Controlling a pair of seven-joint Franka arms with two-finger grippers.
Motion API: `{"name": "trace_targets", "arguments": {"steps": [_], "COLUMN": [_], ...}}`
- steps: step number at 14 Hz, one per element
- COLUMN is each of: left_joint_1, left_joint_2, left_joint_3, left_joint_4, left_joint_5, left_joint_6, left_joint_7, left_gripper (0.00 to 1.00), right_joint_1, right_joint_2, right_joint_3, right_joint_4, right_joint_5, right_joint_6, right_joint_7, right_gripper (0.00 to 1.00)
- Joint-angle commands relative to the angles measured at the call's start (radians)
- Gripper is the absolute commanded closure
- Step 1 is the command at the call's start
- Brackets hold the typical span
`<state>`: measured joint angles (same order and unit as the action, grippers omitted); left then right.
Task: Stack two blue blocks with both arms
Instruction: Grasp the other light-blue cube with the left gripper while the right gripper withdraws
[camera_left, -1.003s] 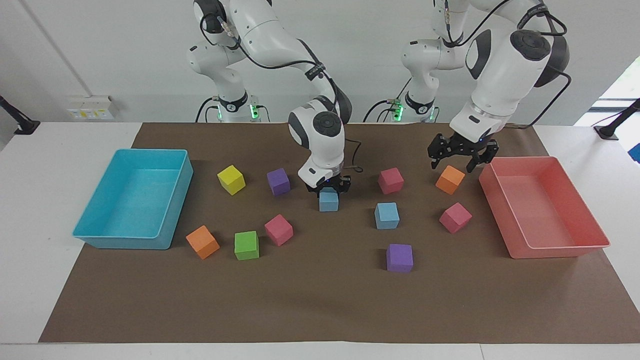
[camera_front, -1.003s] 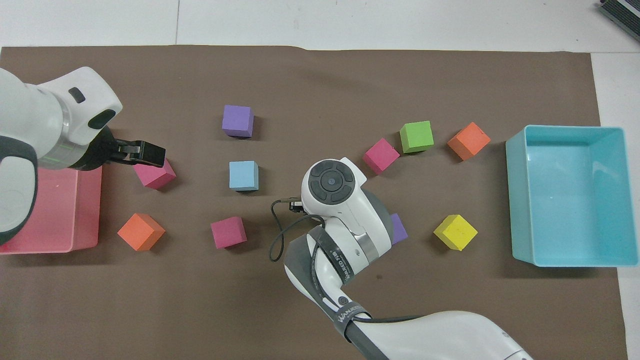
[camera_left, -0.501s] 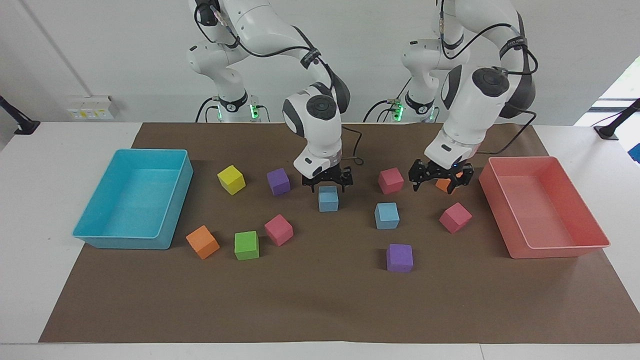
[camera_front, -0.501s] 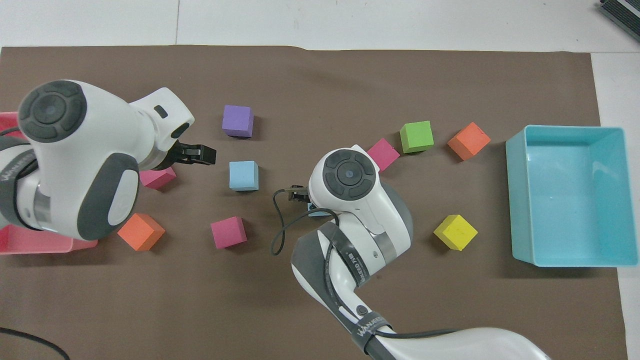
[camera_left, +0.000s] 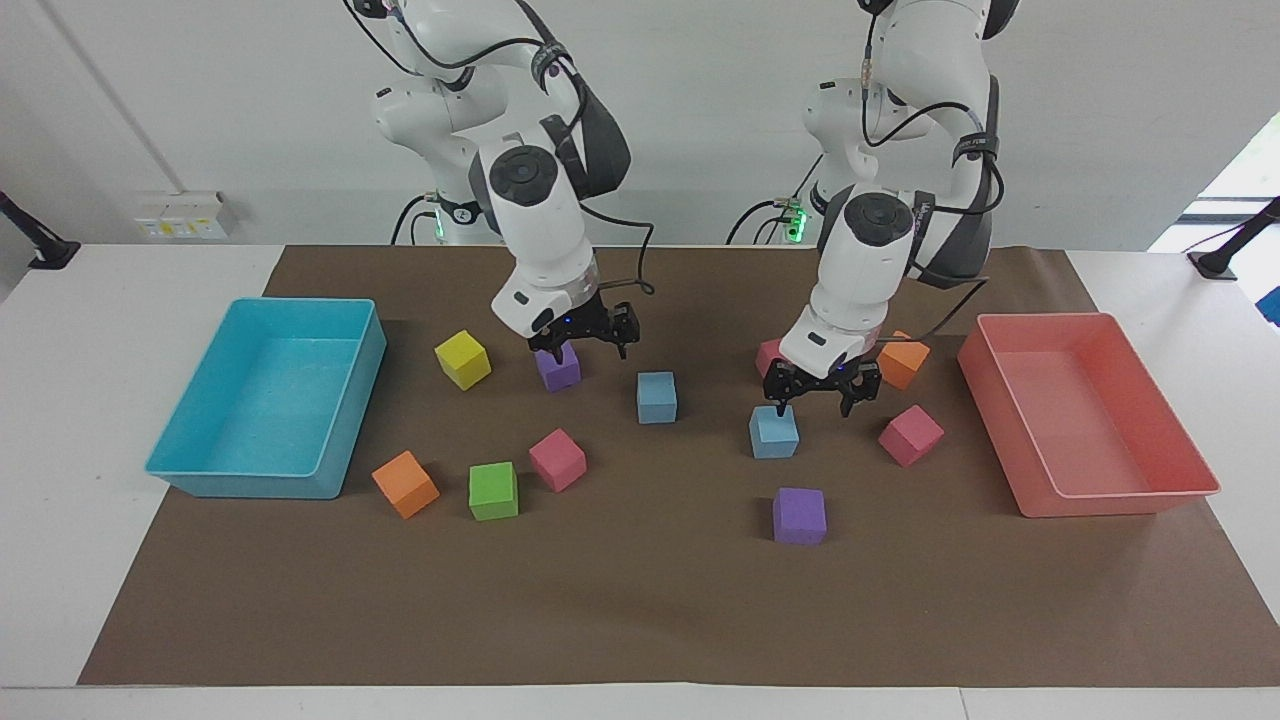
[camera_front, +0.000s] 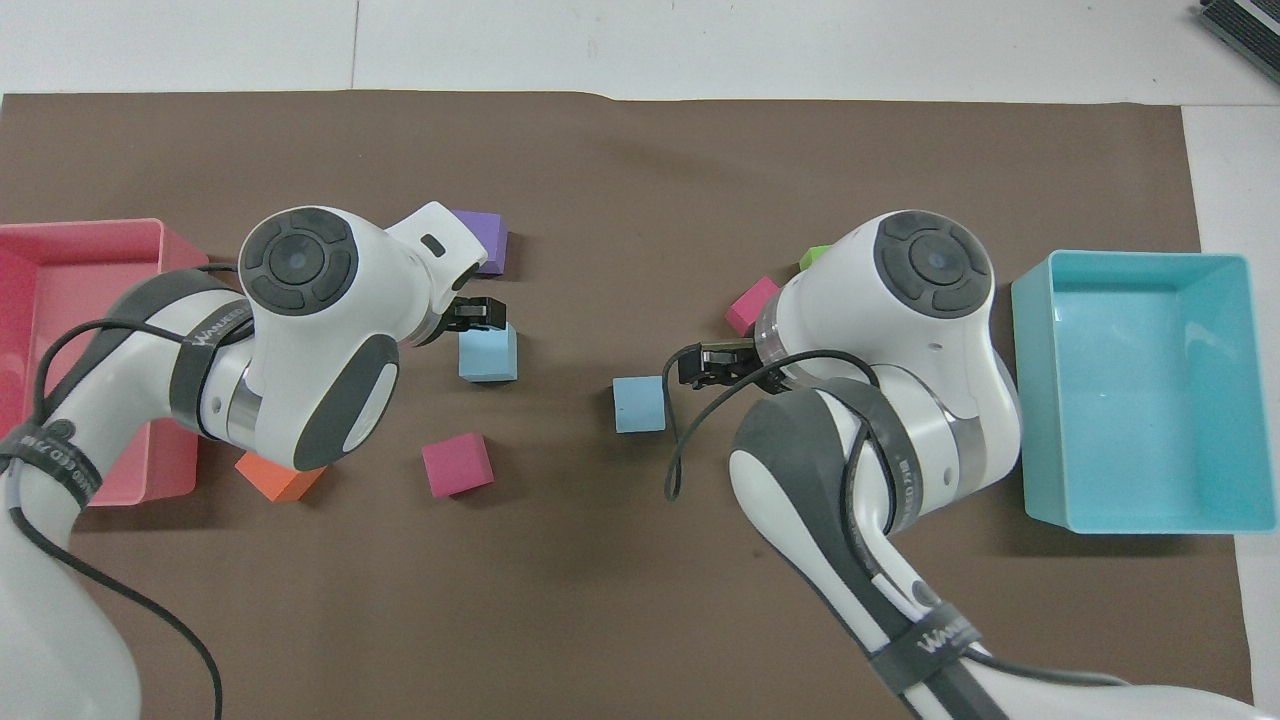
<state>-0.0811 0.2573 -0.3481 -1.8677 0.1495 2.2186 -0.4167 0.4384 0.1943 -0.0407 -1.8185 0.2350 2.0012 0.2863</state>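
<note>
Both arms have shifted since a moment ago: the right gripper (camera_left: 585, 343) has let go of its blue block and drawn off toward the blue tray's end, now hanging with its fingers spread over bare mat near a purple cube (camera_left: 558, 368), while the left gripper (camera_left: 821, 390) has swung in from the pink tray (camera_left: 1180, 470) and hangs, fingers wide and holding nothing, just above the other blue block (camera_left: 774, 432).

The released blue block (camera_left: 657, 397) sits flat on the brown mat (camera_left: 640, 600) near the middle, apart from its twin, both pale sky-blue matte cubes. Around the left gripper lie a pink cube (camera_left: 911, 435), an orange cube (camera_left: 903, 359) and a second purple cube (camera_left: 799, 516). A yellow cube (camera_left: 463, 359) sits beside the turquoise tray (camera_left: 190, 440).
</note>
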Motion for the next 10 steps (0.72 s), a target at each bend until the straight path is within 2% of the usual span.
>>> {"name": "trace_targets", "arguments": {"steps": [1, 4, 6, 10], "left_joint_1": [-0.014, -0.028, -0.043, -0.052], "left_joint_2": [0.04, 0.069, 0.102, 0.109], "left_joint_3": [0.0, 0.0, -0.002, -0.003], "left_joint_4": [-0.007, -0.007, -0.011, -0.031], "left_joint_5": [0.028, 0.039, 0.093, 0.094], "left_joint_6": [0.059, 0.084, 0.111, 0.116], "left_joint_7": [-0.05, -0.068, -0.137, -0.154], "left_gripper": [0.0, 0.0, 0.0, 0.0], "right_joint_1": [-0.069, -0.109, -0.127, -0.155], "right_joint_2": [-0.027, -0.029, -0.021, 0.028], "right_joint_3": [0.012, 0.009, 0.01, 0.01], "right_joint_4": [-0.071, -0.122, -0.151, -0.162], "right_joint_5": [0.087, 0.277, 0.335, 0.47], "right_joint_6": [0.01, 0.039, 0.07, 0.079], "right_joint_7": [-0.155, -0.278, -0.337, -0.433], "right_gripper": [0.0, 0.0, 0.0, 0.0]}}
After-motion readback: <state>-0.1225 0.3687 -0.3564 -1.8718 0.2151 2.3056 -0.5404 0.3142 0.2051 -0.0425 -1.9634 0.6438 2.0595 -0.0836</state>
